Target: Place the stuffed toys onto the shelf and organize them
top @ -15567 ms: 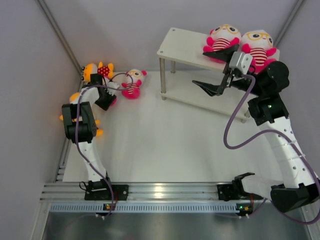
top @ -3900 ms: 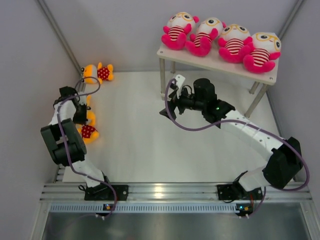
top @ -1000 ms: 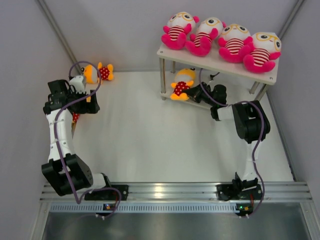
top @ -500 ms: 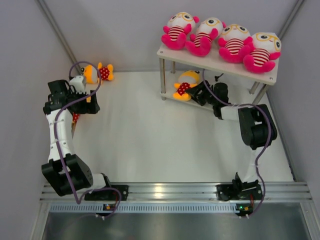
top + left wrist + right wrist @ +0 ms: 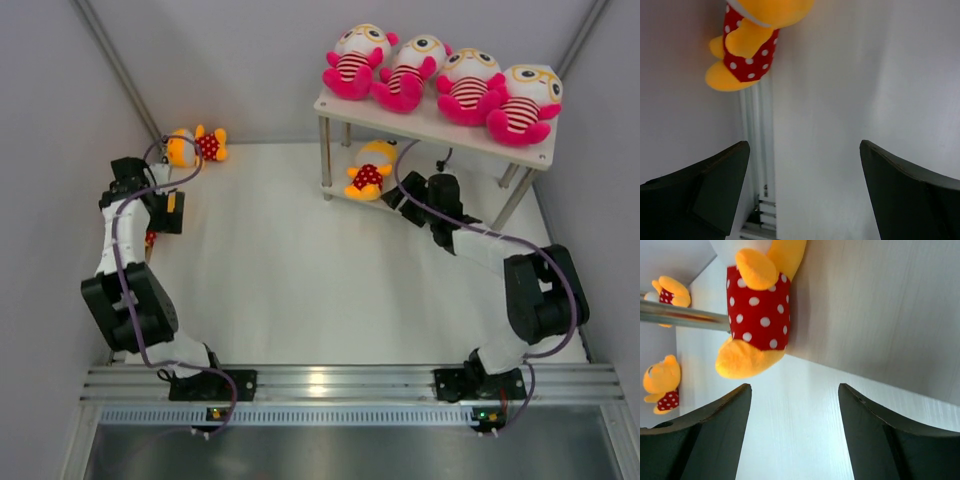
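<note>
While the right gripper [image 5: 400, 192] stands at the front edge of the shelf [image 5: 440, 125], its jaws are parted to a moderate width and hold nothing. In the top view the shelved orange doll [image 5: 368, 170] lies on the lower board [image 5: 440, 205] at ten o'clock of this gripper, just beside it but apart. In the right wrist view the same doll lies at eleven o'clock of the gap. Its feet are near the board's edge, beyond the fingertips [image 5: 740, 395], and neither finger touches it. A metal leg [image 5: 685, 319] crosses behind it at nine o'clock.

On the top board [image 5: 340, 100] four pink dolls [image 5: 410, 72] sit in a row, shoulder to shoulder, facing up.

At the left edge of the table [image 5: 300, 270], the left gripper [image 5: 166, 215] is spread wide and empty. In the top view the side orange doll [image 5: 150, 238] shows only as a sliver at seven o'clock of it, mostly hidden by the arm. In the left wrist view this doll lies at eleven o'clock, well beyond both fingers [image 5: 715, 185], against the rail [image 5: 757, 165] by the wall. The far orange doll [image 5: 196, 145] lies at one o'clock of the left gripper, near the back corner and apart from it.
</note>
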{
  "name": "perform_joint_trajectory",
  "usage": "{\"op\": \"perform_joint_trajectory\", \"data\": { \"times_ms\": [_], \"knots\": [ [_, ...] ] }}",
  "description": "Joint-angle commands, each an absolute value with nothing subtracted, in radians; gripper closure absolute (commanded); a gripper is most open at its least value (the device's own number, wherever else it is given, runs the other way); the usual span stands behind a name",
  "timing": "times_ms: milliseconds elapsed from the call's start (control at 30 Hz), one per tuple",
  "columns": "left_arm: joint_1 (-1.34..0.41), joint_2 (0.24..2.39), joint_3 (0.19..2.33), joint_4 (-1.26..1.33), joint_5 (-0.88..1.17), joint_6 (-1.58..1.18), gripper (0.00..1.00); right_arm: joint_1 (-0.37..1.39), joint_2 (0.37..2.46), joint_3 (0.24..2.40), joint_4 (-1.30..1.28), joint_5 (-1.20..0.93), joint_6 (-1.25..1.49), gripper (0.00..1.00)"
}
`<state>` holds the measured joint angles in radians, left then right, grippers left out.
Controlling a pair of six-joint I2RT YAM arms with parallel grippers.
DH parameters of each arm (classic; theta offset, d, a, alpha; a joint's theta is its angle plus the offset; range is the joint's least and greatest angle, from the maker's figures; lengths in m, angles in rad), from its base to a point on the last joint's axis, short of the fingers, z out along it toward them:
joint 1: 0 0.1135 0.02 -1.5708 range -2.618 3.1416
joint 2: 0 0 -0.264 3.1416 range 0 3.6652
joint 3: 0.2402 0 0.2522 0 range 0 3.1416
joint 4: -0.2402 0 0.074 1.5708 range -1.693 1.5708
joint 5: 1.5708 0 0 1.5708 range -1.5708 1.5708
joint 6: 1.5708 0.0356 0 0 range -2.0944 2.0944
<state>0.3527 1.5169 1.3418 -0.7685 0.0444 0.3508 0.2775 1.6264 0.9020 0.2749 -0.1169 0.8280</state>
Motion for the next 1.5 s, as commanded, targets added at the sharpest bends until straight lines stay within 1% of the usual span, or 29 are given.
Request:
{"op": "perform_joint_trajectory", "data": {
  "times_ms": [0, 100, 167, 367, 633, 700, 733, 767, 867, 900, 1033, 1133, 1200, 1300, 1400, 1433, 1467],
  "knots": [
    [0.356, 1.653, 1.359, -0.671, -0.32, 0.461, 0.02, 0.336, 1.508, 0.9, 0.224, -0.006, 0.697, 0.29],
    [0.359, 1.759, 1.373, -0.595, -0.412, 0.526, 0.05, 0.35, 1.454, 0.864, 0.224, -0.006, 0.672, 0.29],
    [0.373, 1.827, 1.394, -0.597, -0.436, 0.544, 0.08, 0.354, 1.413, 0.844, 0.218, 0.021, 0.661, 0.29],
    [0.44, 1.919, 1.45, -0.589, -0.349, 0.6, 0.08, 0.374, 1.344, 0.845, 0.17, 0.054, 0.597, 0.29],
    [0.452, 1.983, 1.445, -0.453, -0.221, 0.695, 0.07, 0.377, 1.307, 0.854, 0.144, 0.087, 0.571, 0.3],
    [0.453, 2.025, 1.474, -0.451, -0.213, 0.703, 0.18, 0.38, 1.298, 0.853, 0.138, 0.092, 0.568, 0.3],
    [0.454, 2.035, 1.477, -0.451, -0.212, 0.701, 0.25, 0.38, 1.286, 0.85, 0.137, 0.094, 0.565, 0.3],
    [0.454, 2.04, 1.474, -0.451, -0.203, 0.704, 0.46, 0.383, 1.278, 0.847, 0.137, 0.097, 0.561, 0.3],
    [0.454, 1.994, 1.439, -0.451, -0.098, 0.724, 0.73, 0.39, 1.258, 0.845, 0.127, 0.107, 0.54, 0.3],
    [0.454, 1.981, 1.418, -0.451, -0.074, 0.729, 1.0, 0.39, 1.252, 0.845, 0.118, 0.112, 0.54, 0.3],
    [0.453, 1.907, 1.396, -0.454, -0.045, 0.672, 1.0, 0.394, 1.224, 0.844, 0.104, 0.129, 0.526, 0.3],
    [0.448, 1.731, 1.338, -0.488, 0.03, 0.618, 1.0, 0.42, 1.195, 0.847, 0.092, 0.161, 0.499, 0.3],
    [0.434, 1.66, 1.298, -0.546, 0.107, 0.58, 1.0, 0.455, 1.183, 0.853, 0.083, 0.172, 0.469, 0.3],
    [0.356, 1.545, 1.221, -0.673, 0.17, 0.563, 1.0, 0.498, 1.177, 0.876, 0.051, 0.155, 0.457, 0.3],
    [0.217, 1.436, 1.096, -0.724, 0.186, 0.557, 1.0, 0.554, 1.189, 0.894, 0.038, 0.117, 0.454, 0.3],
    [0.125, 1.39, 1.069, -0.733, 0.183, 0.554, 1.0, 0.567, 1.193, 0.899, 0.04, 0.091, 0.451, 0.3],
    [0.077, 1.372, 1.025, -0.739, 0.184, 0.531, 1.0, 0.609, 1.2, 0.899, 0.057, 0.072, 0.431, 0.3]
  ]
}}
